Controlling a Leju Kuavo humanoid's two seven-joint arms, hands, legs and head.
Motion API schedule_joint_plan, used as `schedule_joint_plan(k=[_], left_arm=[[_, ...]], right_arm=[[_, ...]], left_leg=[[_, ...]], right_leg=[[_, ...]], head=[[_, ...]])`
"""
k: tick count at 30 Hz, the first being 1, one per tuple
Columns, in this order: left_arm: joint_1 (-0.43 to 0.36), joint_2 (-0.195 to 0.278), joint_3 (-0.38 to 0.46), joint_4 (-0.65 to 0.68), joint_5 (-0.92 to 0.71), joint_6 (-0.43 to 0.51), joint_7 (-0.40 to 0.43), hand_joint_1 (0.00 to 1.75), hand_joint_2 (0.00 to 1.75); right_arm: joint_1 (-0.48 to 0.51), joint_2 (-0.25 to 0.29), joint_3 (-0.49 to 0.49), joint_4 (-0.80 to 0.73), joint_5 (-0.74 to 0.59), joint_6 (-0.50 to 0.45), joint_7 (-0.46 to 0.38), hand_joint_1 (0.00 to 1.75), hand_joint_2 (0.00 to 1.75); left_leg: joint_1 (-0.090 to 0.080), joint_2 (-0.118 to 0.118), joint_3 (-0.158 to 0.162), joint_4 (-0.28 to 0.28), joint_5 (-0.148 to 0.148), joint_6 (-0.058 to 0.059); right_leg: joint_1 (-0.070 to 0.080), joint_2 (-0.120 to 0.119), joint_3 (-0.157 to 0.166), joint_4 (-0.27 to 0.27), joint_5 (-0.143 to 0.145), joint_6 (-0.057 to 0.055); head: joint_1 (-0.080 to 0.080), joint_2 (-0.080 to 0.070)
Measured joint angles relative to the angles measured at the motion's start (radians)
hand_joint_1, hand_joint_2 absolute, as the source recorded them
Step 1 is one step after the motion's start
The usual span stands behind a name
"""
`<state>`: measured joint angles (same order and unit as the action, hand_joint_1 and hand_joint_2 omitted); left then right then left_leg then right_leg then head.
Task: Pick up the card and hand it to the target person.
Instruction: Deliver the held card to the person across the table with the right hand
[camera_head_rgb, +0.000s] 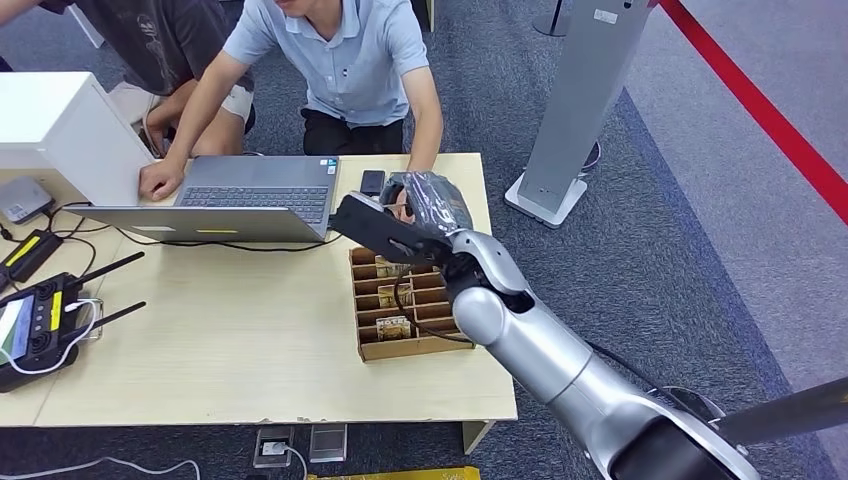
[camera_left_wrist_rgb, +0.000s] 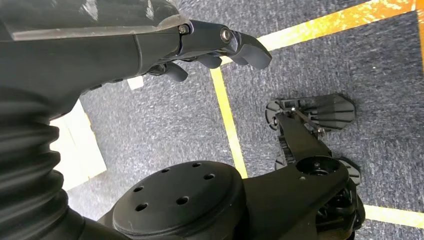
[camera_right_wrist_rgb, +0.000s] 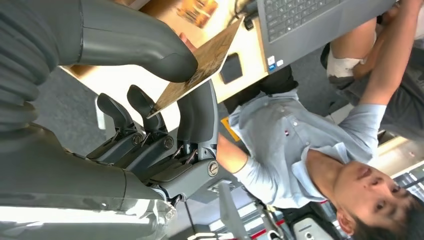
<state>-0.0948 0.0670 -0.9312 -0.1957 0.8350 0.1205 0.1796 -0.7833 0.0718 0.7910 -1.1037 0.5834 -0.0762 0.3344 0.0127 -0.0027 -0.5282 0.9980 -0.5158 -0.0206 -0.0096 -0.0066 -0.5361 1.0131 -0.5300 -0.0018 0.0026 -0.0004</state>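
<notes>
My right hand (camera_head_rgb: 420, 215) hovers above the far end of the cardboard divider box (camera_head_rgb: 400, 335), near the table's back edge. In the right wrist view the brown patterned card (camera_right_wrist_rgb: 200, 62) is pinched between the thumb and the fingers (camera_right_wrist_rgb: 197, 115) of that hand (camera_right_wrist_rgb: 150, 125). A person in a light blue shirt (camera_head_rgb: 350, 60) sits just behind the table, and their hand (camera_head_rgb: 402, 203) is right beside my hand and the card. More cards (camera_head_rgb: 393, 326) stand in the box. My left hand (camera_left_wrist_rgb: 210, 45) hangs over the carpet, fingers loosely apart and holding nothing.
An open laptop (camera_head_rgb: 250, 195) and a dark phone (camera_head_rgb: 372, 182) lie left of my right hand. A second person (camera_head_rgb: 170, 50) sits at the back left by a white box (camera_head_rgb: 50, 120). A remote controller (camera_head_rgb: 40, 320) with cables is at the left; a grey stand (camera_head_rgb: 580, 100) rises on the right.
</notes>
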Motion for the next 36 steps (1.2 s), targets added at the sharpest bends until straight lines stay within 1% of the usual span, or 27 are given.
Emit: schedule_joint_plan(k=[2,4,7,11,16,20,21,25,26,30,34,36], left_arm=[[0.0,0.001,-0.005,0.0,0.002,-0.002,-0.006,0.0,1.75],[0.0,0.003,-0.011,0.0,0.006,-0.001,-0.007,0.0,1.75],[0.0,0.005,-0.02,0.0,0.011,-0.001,-0.001,0.0,1.75],[0.0,0.009,-0.03,0.0,0.013,0.001,0.017,0.0,1.75],[0.001,0.011,-0.045,0.0,0.013,0.003,0.027,0.0,1.75],[0.001,0.011,-0.055,0.0,0.021,-0.012,0.021,0.0,1.75],[0.001,0.011,-0.056,0.0,0.023,-0.018,0.016,0.0,1.75],[0.001,0.011,-0.061,0.0,0.028,-0.02,-0.011,0.0,0.0],[0.001,0.011,-0.061,0.0,0.031,-0.016,-0.016,0.0,0.0],[0.001,0.012,-0.061,0.0,0.04,-0.006,-0.024,0.0,1.75],[0.001,0.012,-0.065,0.0,0.043,-0.005,-0.019,0.0,1.75],[0.002,0.012,-0.069,0.0,0.048,-0.005,-0.014,0.0,1.75]], right_arm=[[-0.06,0.028,0.016,0.105,-0.012,-0.005,-0.022,1.54,1.75],[-0.107,0.05,0.03,0.194,-0.015,-0.007,-0.026,1.54,1.75],[-0.154,0.076,0.048,0.3,-0.012,-0.009,-0.024,1.54,1.75],[-0.187,0.095,0.068,0.39,0.0,-0.012,-0.013,1.54,1.75],[-0.202,0.102,0.095,0.464,0.009,-0.024,0.008,1.54,1.75],[-0.209,0.102,0.113,0.496,0.019,-0.028,0.01,0.0,1.75],[-0.21,0.102,0.117,0.501,0.023,-0.028,0.011,0.0,1.75],[-0.213,0.103,0.131,0.514,0.027,-0.039,0.015,0.0,1.75],[-0.214,0.103,0.134,0.516,0.027,-0.044,0.015,0.0,1.75],[-0.224,0.103,0.144,0.522,0.021,-0.073,0.013,0.0,1.75],[-0.237,0.095,0.145,0.51,-0.006,-0.114,0.025,0.0,1.75],[-0.238,0.081,0.142,0.481,-0.033,-0.138,0.039,0.0,1.75]], left_leg=[[0.0,0.0,0.0,0.0,0.0,0.0],[0.0,0.0,0.0,0.0,0.0,0.0],[0.0,0.0,-0.001,0.0,0.0,0.0],[0.0,0.0,-0.001,0.0,0.0,0.0],[0.0,0.0,0.0,0.0,0.0,0.0],[0.0,0.001,0.0,0.0,0.0,0.0],[0.0,0.001,0.0,0.0,0.0,0.0],[0.0,0.001,0.0,0.0,0.0,0.0],[0.0,0.001,0.0,0.0,0.0,0.0],[0.0,0.001,0.0,0.0,0.0,0.0],[0.0,0.001,0.0,0.001,0.0,0.0],[0.0,0.001,0.001,0.001,0.0,0.0]], right_leg=[[0.0,0.0,0.0,0.0,0.0,0.0],[0.0,0.0,-0.001,0.0,0.0,0.0],[0.0,0.0,-0.001,0.0,0.0,0.0],[0.0,0.0,-0.002,0.0,0.0,0.0],[0.0,0.0,-0.002,0.0,0.0,0.0],[0.0,0.001,-0.002,0.0,0.0,0.0],[0.0,0.001,-0.002,0.0,0.0,0.0],[0.0,0.001,-0.002,0.0,0.0,0.0],[0.0,0.001,-0.002,0.0,0.0,0.0],[0.0,0.001,-0.002,0.0,0.0,0.0],[0.0,0.001,-0.002,0.0,0.001,0.0],[0.0,0.001,-0.002,0.0,0.001,0.0]], head=[[0.001,0.0],[0.002,0.0],[0.002,0.0],[0.002,0.0],[0.001,0.0],[0.001,0.0],[0.001,0.0],[0.002,0.0],[0.002,0.0],[0.001,0.0],[0.001,0.0],[0.001,0.0]])
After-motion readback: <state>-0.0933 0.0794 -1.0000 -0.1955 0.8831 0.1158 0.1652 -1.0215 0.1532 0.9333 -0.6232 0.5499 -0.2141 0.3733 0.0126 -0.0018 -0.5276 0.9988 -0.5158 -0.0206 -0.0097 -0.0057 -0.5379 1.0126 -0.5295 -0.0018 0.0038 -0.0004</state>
